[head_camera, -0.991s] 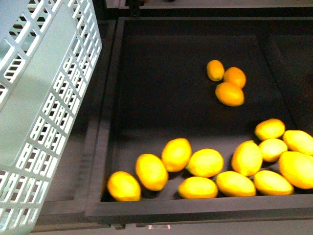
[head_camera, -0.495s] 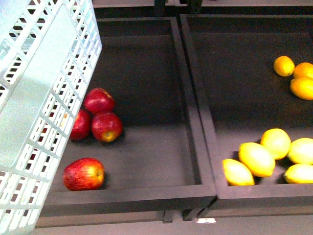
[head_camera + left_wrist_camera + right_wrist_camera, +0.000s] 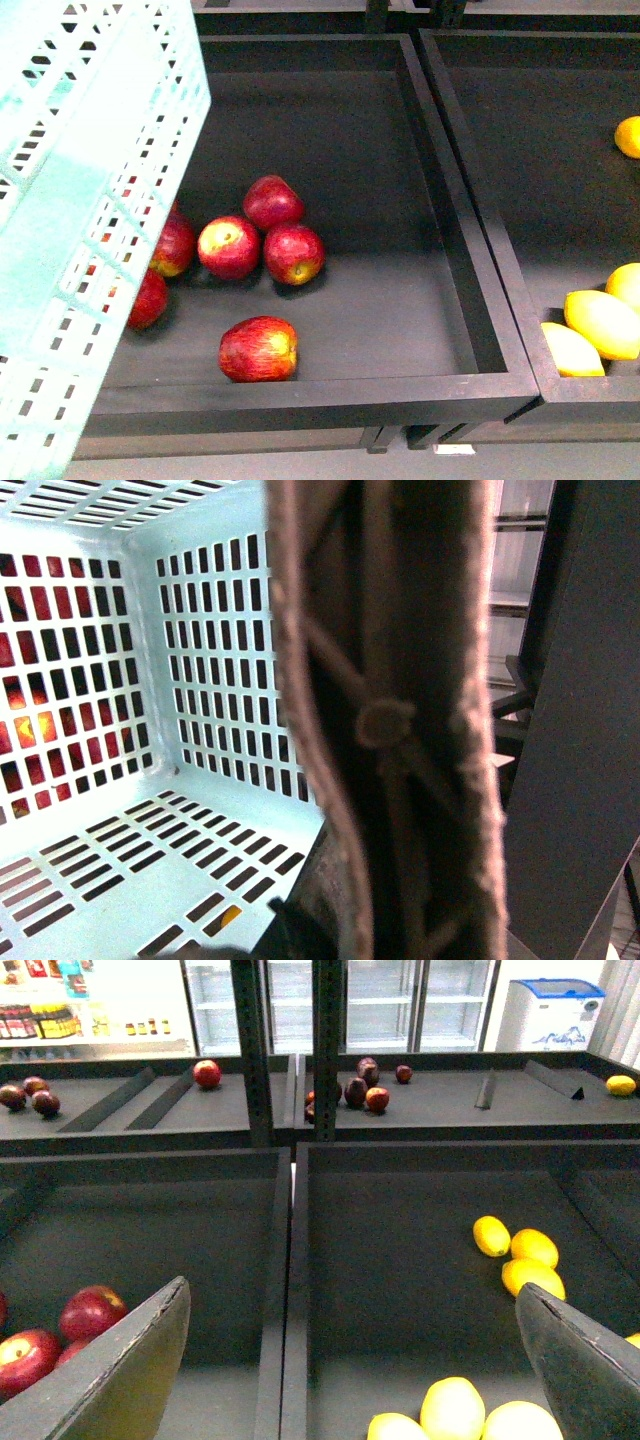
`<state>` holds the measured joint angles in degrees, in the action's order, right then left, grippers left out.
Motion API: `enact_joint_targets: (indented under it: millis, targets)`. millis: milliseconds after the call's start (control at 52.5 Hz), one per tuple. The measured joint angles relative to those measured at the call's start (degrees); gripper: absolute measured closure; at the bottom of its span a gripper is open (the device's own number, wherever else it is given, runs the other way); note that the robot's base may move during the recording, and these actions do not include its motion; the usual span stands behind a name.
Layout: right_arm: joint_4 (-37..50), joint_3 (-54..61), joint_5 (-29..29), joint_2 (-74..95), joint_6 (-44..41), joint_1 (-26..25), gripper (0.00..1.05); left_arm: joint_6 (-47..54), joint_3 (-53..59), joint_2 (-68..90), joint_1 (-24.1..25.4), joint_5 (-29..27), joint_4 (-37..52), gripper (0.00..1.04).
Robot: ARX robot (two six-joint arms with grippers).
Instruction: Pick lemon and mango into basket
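Note:
The mint-teal basket [image 3: 80, 200] hangs tilted at the left of the front view. Its slotted inside [image 3: 120, 830] fills the left half of the left wrist view. My left gripper [image 3: 310, 925] is shut on its brown handle [image 3: 400, 730], mostly hidden behind it. My right gripper [image 3: 355, 1370] is open and empty above the right bin. A small oval lemon [image 3: 490, 1235] lies far back there beside two yellow-orange fruits [image 3: 533, 1262]. Larger yellow fruits [image 3: 455, 1415] [image 3: 600, 322] lie near the front. I cannot tell which is the mango.
Several red apples [image 3: 272, 202] [image 3: 258, 348] lie in the left bin, some behind the basket wall. A black divider [image 3: 480, 260] separates the two bins. A higher shelf [image 3: 430, 1110] holds dark red fruit, with glass fridges behind.
The front view has swung left. The apple bin now fills the middle, and the yellow fruit has slid to the right edge. The basket stays at the left.

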<state>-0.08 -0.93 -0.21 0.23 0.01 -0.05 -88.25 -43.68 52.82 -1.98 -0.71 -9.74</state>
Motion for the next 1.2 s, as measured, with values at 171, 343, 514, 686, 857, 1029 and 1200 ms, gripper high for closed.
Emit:
enact_joint_targets:
  millis: [171, 343, 514, 686, 857, 1029, 1200]
  targets:
    - [0.0, 0.0, 0.07, 0.0, 0.0, 0.0, 0.09, 14.6, -7.65, 5.64, -3.26, 0.63, -14.32, 1.0]
    - [0.0, 0.0, 0.07, 0.0, 0.0, 0.0, 0.09, 37.68, -13.75, 17.94, -12.83, -0.79, -13.14, 1.0]
    - [0.0, 0.0, 0.07, 0.0, 0.0, 0.0, 0.09, 42.36, -22.51, 29.97, -22.03, -0.2, -9.92, 1.0]
    - [0.0, 0.0, 0.04, 0.0, 0.0, 0.0, 0.09, 42.29, -31.76, 38.23, -31.41, 6.01, -9.03, 1.0]
    - [0.0, 0.0, 0.09, 0.0, 0.0, 0.0, 0.09, 41.0, -35.93, 42.14, -37.2, 8.09, -9.03, 1.0]
    - [0.0, 0.0, 0.07, 0.0, 0.0, 0.0, 0.09, 40.02, -36.24, 42.21, -37.81, 8.09, -8.61, 1.0]
    - [0.0, 0.0, 0.09, 0.0, 0.0, 0.0, 0.09, 39.98, -36.24, 42.21, -37.79, 8.0, -8.59, 1.0]
